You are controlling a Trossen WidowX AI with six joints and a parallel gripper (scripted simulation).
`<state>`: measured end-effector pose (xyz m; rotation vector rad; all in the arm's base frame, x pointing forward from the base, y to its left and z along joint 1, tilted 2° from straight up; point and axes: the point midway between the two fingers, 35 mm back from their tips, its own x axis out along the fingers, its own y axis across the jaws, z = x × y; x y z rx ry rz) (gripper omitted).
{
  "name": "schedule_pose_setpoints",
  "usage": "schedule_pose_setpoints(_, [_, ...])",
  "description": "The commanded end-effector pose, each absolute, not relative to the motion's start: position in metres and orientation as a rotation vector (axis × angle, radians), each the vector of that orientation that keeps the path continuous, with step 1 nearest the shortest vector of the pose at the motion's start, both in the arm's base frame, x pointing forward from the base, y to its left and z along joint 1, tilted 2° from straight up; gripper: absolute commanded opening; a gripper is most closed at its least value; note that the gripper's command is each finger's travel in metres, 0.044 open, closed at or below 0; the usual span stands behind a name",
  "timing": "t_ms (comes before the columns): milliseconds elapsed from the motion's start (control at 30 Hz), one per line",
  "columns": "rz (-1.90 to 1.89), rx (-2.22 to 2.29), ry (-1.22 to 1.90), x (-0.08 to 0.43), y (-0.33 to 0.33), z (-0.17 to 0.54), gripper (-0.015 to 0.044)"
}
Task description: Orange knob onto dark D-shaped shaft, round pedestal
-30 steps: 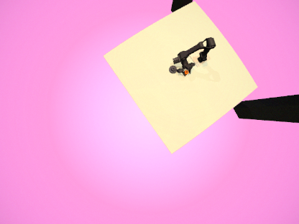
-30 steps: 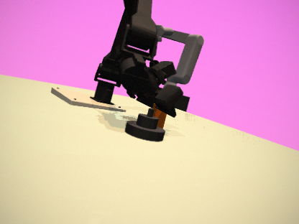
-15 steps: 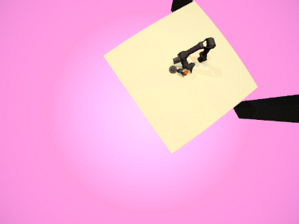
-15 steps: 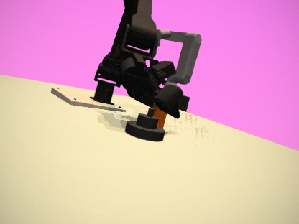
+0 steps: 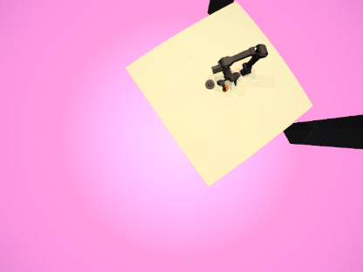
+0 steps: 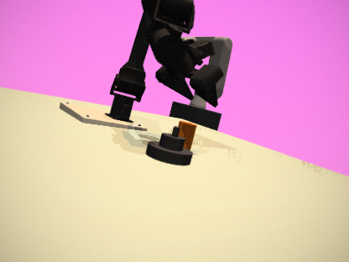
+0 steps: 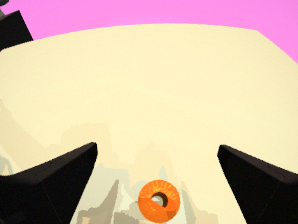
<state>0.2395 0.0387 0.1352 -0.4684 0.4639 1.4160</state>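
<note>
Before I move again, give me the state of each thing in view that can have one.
Gripper: open, fingers above the knob, holding nothing.
Orange knob: upright on the table, beside the pedestal, hole facing up.
Round pedestal: upright.
D-shaped shaft: bare, knob not fitted.

1 view faces down from afar; 1 looks across, low; 1, close, perhaps shares their tabletop [image 5: 188, 109] [image 6: 126, 201] [image 7: 150, 90].
</note>
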Motion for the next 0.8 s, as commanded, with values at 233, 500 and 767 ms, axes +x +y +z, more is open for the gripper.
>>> schedule_pose_setpoints(233, [1.228, -1.047, 1.137, 0.235, 0.037, 0.152, 0.0440])
schedule_pose_setpoints(500, [1.115, -1.138, 1.186, 0.240, 0.035, 0.162, 0.0440])
schedule_pose_setpoints(767, [1.115, -1.138, 1.186, 0.240, 0.035, 0.162, 0.0440])
